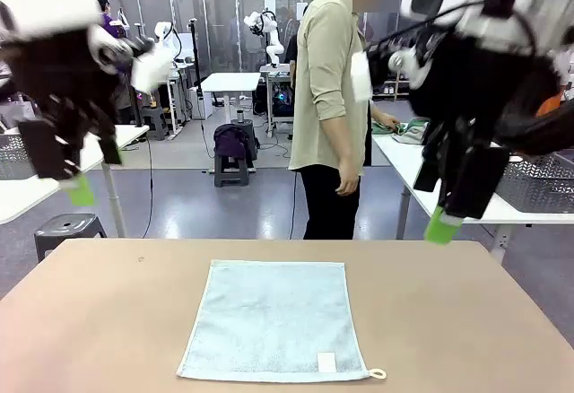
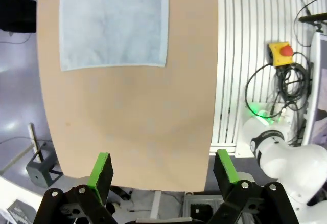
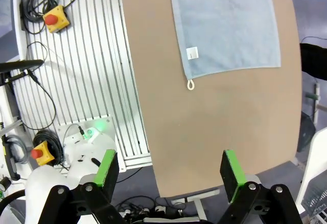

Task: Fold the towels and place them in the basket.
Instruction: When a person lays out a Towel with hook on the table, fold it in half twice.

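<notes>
Spread flat and unfolded in the middle of the table (image 1: 108, 321), close to the near edge: blue towel (image 1: 273, 321), with white label (image 1: 326, 362) and loop (image 1: 378, 374) at its near right corner. Raised well clear on either side: left gripper (image 2: 163, 170) and right gripper (image 3: 171, 175), both spread wide, holding nothing. Beyond the far edge: person (image 1: 327, 106), standing side-on.

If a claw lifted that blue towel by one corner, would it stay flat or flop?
Probably flop: the towel lies limp and flat on the table and looks like thin terry cloth. It is likely light for its size. If pushed, its fuzzy surface would probably make it bunch up rather than slide.
</notes>
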Robot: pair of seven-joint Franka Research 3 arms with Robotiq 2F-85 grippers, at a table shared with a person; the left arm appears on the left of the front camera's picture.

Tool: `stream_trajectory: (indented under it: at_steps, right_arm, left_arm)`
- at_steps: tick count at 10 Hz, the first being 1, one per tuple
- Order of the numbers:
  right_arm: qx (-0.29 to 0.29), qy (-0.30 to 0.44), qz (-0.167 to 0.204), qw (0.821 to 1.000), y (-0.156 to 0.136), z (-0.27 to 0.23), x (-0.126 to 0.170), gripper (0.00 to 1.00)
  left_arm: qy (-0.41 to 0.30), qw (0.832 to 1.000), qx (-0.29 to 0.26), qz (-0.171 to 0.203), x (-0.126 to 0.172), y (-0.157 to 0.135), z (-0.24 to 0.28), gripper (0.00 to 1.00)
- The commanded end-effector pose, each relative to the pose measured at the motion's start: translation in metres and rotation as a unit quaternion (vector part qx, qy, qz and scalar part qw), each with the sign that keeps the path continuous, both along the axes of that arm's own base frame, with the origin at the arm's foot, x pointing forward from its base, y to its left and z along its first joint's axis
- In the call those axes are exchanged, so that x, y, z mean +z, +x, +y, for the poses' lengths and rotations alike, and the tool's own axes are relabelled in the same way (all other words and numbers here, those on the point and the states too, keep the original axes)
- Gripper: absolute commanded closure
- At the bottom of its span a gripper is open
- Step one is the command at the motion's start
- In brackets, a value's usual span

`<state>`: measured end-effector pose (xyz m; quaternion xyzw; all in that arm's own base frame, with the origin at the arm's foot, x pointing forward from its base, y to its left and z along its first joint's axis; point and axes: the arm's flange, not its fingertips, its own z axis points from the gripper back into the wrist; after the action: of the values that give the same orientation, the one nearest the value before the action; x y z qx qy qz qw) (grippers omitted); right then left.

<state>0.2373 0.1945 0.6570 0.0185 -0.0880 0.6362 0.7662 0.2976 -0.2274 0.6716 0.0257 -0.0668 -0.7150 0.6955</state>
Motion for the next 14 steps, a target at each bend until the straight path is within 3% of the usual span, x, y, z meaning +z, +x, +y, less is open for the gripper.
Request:
stream_trajectory:
  at_steps: [1, 4, 7, 10, 14]
  right_arm:
    - [0.026, -0.003, 0.018, 1.0, 0.022, 0.006, -0.039, 0.0]
    - [0.044, -0.022, 0.054, 0.997, 0.041, 0.018, -0.109, 0.0]
    - [0.073, -0.034, 0.076, 0.994, 0.044, 0.035, -0.175, 0.0]
    - [0.087, -0.018, 0.078, 0.993, 0.051, 0.044, -0.22, 0.0]
    - [0.081, -0.027, 0.095, 0.992, 0.072, 0.054, -0.261, 0.0]
  left_arm:
    - [0.022, 1.0, -0.02, -0.005, -0.036, 0.018, -0.022, 0.0]
    - [0.026, 0.998, -0.044, 0.022, -0.108, 0.024, -0.045, 0.0]
    - [0.016, 0.998, -0.061, 0.02, -0.174, -0.005, -0.054, 0.0]
    - [-0.01, 1.0, -0.02, 0.001, -0.215, -0.018, -0.055, 0.0]
    - [0.009, 0.999, -0.009, 0.043, -0.273, 0.006, -0.045, 0.0]
